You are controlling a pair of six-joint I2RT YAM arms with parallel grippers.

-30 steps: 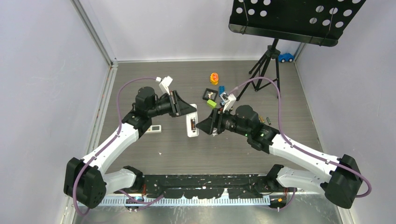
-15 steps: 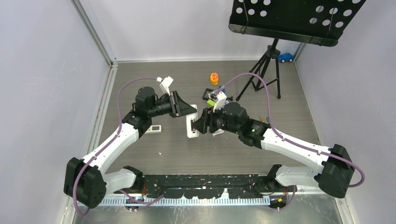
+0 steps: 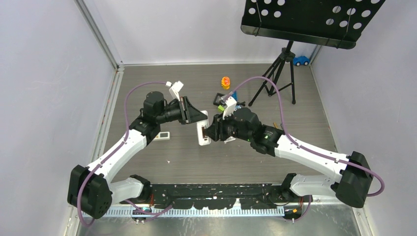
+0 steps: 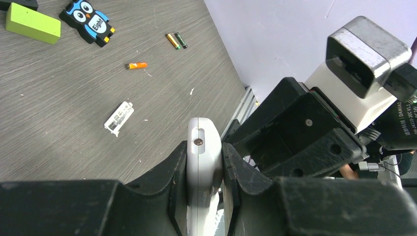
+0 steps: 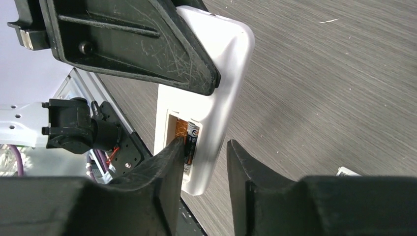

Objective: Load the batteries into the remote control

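My left gripper (image 3: 199, 117) is shut on the top end of the white remote control (image 3: 202, 132) and holds it on edge; the left wrist view shows that end pinched between the jaws (image 4: 200, 157). The right wrist view shows the remote's plain back (image 5: 219, 93) with the battery recess open and one dark battery (image 5: 191, 142) in it. My right gripper (image 5: 202, 172) is open and straddles the remote's edge, with its left finger (image 5: 169, 162) against that battery. Loose batteries lie on the table: an orange one (image 4: 136, 65) and a dark pair (image 4: 175, 40).
A small white cover piece (image 4: 118, 117) lies on the table. A green block (image 4: 33, 23) and an owl figure (image 4: 93, 24) lie further off. A small white remote (image 3: 161, 136) lies by the left arm. A tripod stand (image 3: 275, 73), an orange toy (image 3: 225, 82) and a blue car (image 3: 301, 60) are at the back.
My right gripper has shifted slightly beside the remote and its finger now rests at the battery recess. The left gripper has kept holding the remote in place.
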